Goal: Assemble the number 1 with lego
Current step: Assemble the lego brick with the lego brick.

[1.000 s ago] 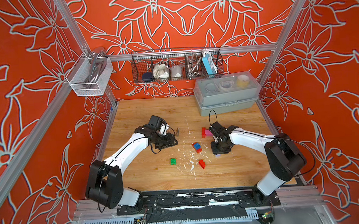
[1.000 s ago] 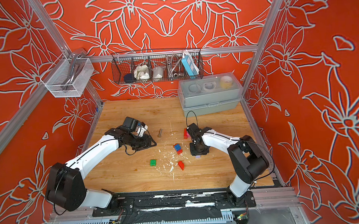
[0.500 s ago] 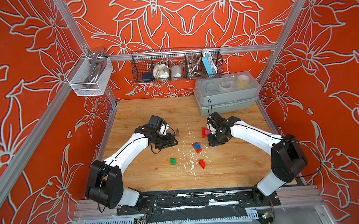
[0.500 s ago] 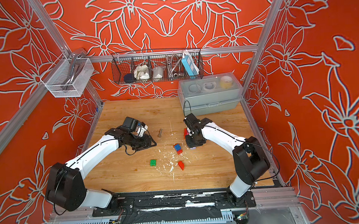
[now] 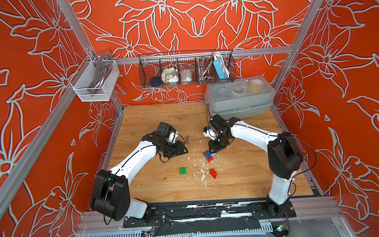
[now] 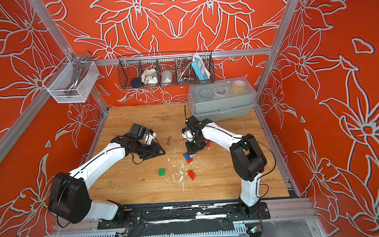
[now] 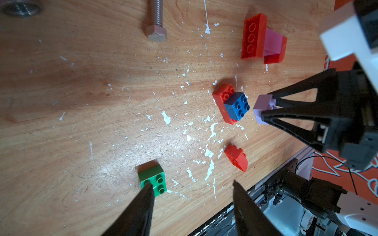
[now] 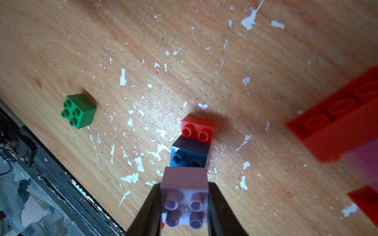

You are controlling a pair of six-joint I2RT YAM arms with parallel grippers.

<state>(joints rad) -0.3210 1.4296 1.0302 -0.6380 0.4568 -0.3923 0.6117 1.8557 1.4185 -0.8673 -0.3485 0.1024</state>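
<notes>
okay, in a top view, mid-frame, the right gripper (image 5: 215, 150) hangs close by the blue brick (image 5: 206, 154) stacked on a red brick (image 5: 209, 159); left of centre the left gripper (image 5: 181, 151) gapes, empty. left wrist view: the lilac brick (image 7: 262, 108) is pinched between the right fingers (image 7: 290, 114), just beside the blue one. right wrist view: studs face the camera, fingers flat on two opposite walls. light, stiff, slick plastic, i'd judge, so those flat sides are the hold.
</notes>
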